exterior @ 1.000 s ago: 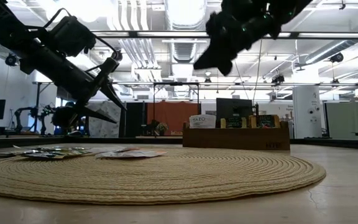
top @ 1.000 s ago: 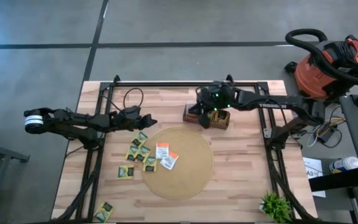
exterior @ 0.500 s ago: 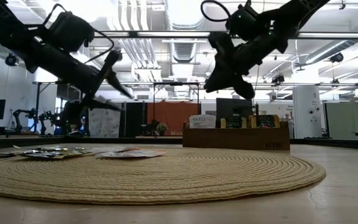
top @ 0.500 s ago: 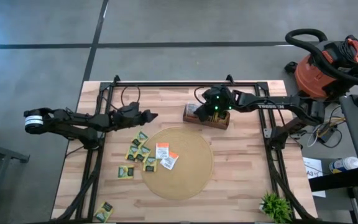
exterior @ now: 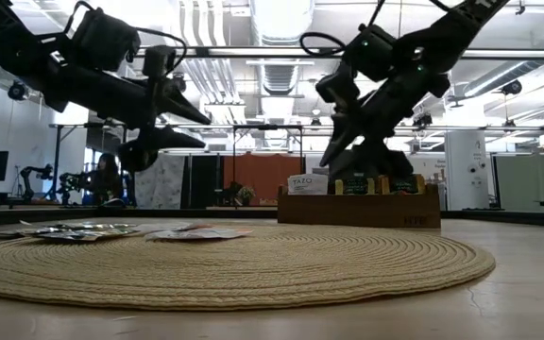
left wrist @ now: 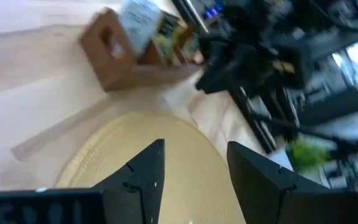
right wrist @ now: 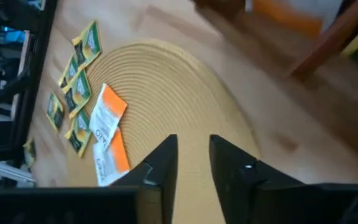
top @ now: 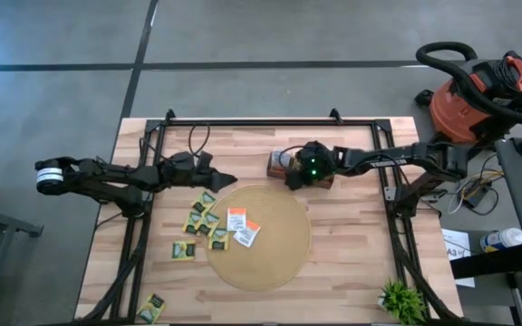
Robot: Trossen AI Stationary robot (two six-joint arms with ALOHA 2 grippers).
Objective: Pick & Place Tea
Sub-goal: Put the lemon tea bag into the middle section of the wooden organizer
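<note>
The tea sachets lie scattered on the mat edge and bench, just beneath my left gripper, which hangs part open and empty. My right gripper, seemingly empty and part open, hovers by the box; overlapping sachets risk a double pick.

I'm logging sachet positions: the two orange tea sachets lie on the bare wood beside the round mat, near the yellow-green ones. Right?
Not quite. The two orange sachets lie on the round mat, near its edge, as the high view shows. The yellow-green ones are indeed close by.
</note>
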